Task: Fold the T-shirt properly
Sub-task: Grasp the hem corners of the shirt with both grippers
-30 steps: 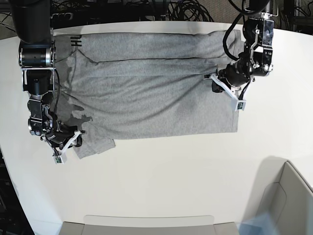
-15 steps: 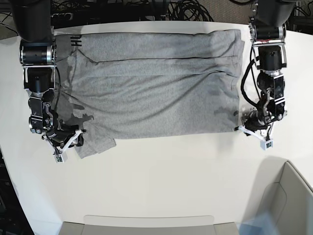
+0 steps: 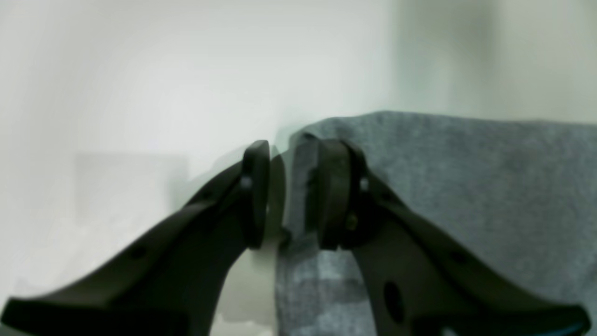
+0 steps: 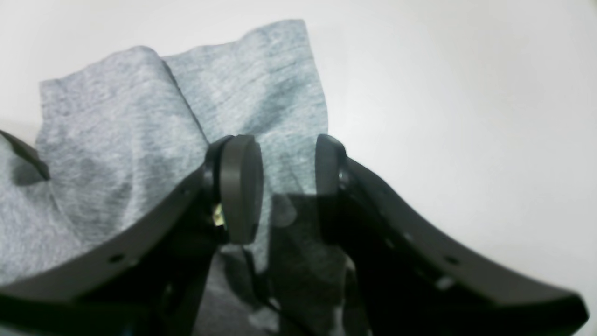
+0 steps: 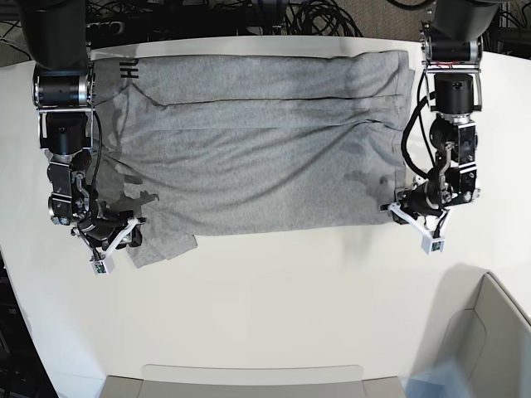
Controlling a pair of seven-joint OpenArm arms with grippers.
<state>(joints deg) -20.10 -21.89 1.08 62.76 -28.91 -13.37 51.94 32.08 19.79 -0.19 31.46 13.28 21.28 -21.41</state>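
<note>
The heather-grey T-shirt (image 5: 257, 157) lies spread flat on the white table (image 5: 274, 307), with a bit of black lettering at its far left corner. My left gripper (image 5: 412, 222) is at the shirt's near right corner. In the left wrist view the left gripper (image 3: 287, 191) stands narrowly open, and the shirt's edge (image 3: 466, 186) rises between the jaws against the right pad. My right gripper (image 5: 116, 243) is over the crumpled sleeve at the near left. In the right wrist view the right gripper (image 4: 289, 186) is open, with the sleeve cloth (image 4: 140, 140) lying under it.
A grey bin (image 5: 498, 340) stands at the near right corner. A flat grey tray edge (image 5: 249, 377) runs along the front. Black cables (image 5: 315, 16) lie behind the table's far edge.
My left gripper has moved from the shirt's right middle down to its near right corner, then a little leftward onto the cloth. The right gripper has barely moved.
</note>
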